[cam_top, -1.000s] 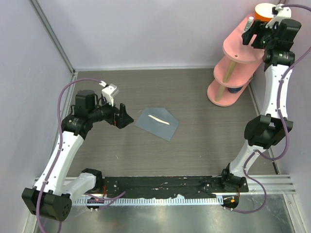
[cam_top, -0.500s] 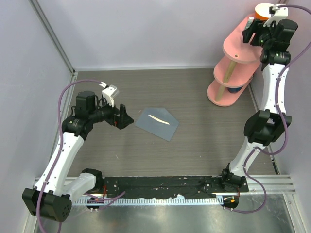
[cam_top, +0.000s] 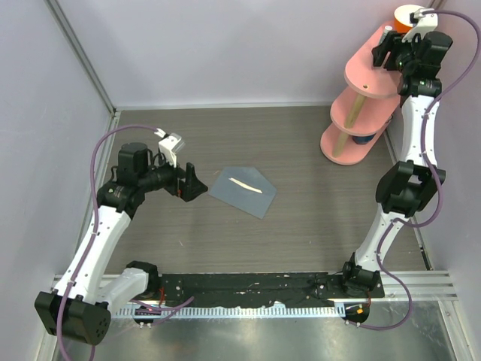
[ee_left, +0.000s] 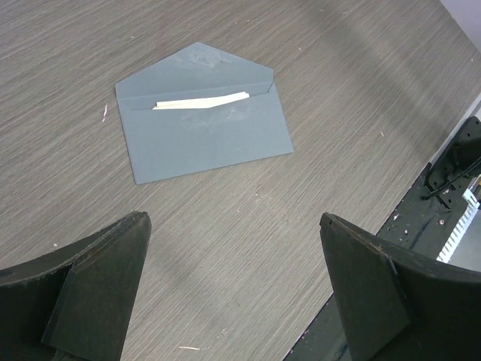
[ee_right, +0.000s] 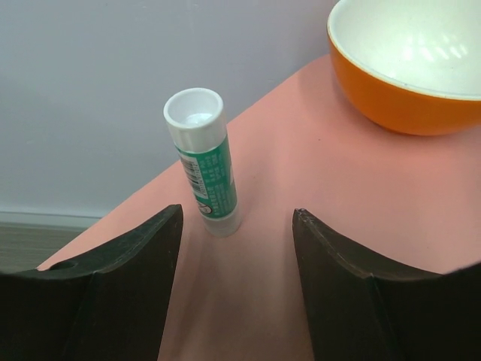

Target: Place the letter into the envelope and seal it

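Envelope – thin, light, limp paper flat on desk – probably best pinched at raised flap tip; left jaws spread empty, right jaws parted astride glue stick, ungripped.

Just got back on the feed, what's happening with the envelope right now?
The letter sits inside the envelope, lying flat on the table, flap open and unsealed. The left pincer hovers open near it, holding nothing. The right pincer is open at the top tier of the pink stand, an upright glue stick just ahead of it, not gripped.
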Controlling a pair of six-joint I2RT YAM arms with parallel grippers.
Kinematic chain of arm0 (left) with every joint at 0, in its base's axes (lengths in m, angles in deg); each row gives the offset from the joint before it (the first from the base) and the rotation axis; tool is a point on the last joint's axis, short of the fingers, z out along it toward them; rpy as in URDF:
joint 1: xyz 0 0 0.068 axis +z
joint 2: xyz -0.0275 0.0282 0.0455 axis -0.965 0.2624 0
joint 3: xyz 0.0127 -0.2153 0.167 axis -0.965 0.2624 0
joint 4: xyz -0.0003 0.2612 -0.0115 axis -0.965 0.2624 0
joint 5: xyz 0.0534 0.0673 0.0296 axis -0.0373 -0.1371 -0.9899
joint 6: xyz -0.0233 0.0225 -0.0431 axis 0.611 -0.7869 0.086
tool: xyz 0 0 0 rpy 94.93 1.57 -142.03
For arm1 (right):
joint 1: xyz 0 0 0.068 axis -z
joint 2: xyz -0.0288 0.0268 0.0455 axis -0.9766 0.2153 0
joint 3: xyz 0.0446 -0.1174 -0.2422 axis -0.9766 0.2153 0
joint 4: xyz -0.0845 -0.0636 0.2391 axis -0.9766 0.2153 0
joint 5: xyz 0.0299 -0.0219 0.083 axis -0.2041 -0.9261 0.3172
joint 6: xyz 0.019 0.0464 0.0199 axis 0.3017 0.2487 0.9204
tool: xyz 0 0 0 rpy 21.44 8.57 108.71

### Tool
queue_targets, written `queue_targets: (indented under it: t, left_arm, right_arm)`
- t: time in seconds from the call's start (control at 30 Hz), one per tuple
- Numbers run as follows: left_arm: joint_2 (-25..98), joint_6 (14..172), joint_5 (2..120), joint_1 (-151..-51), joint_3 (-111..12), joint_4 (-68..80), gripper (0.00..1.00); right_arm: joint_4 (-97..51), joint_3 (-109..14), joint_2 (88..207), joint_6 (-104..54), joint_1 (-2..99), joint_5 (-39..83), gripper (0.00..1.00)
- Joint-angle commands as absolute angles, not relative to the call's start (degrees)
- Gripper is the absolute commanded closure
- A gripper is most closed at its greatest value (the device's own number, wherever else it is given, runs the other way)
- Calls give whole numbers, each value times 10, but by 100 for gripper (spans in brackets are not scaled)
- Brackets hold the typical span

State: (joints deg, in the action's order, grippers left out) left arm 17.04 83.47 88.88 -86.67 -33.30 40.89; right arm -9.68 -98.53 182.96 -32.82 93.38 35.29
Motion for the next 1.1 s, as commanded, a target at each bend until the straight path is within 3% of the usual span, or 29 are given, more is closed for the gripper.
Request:
queue_targets:
  t: [0.0,0.43,0.53,0.67,0.77,0.9,1.07]
  left_arm:
    - [159,843,902,-864,-329,377,0]
    - [166,840,903,-864,-329,375,0]
    - [165,840,903,-863,-328,376,0]
    - [163,840,906,-864,-329,376,0]
    - [164,839,910,-864,-339,375,0]
    - [173,797,944,-864,-371,392,0]
    - [195,756,997,-864,-446,422,3]
  right_arm:
    - [-139,-1025,1836,-334,928,362,35]
    - [-155,-1056,1855,-332,918,357,55]
    - [-157,-1057,1854,-335,917,355,69]
    - [-157,-1057,1843,-337,916,357,99]
    - [-152,-1056,1818,-332,915,378,99]
    - [-141,-1037,1764,-258,904,505,99]
    - [-172,-940,1671,-156,836,631,99]
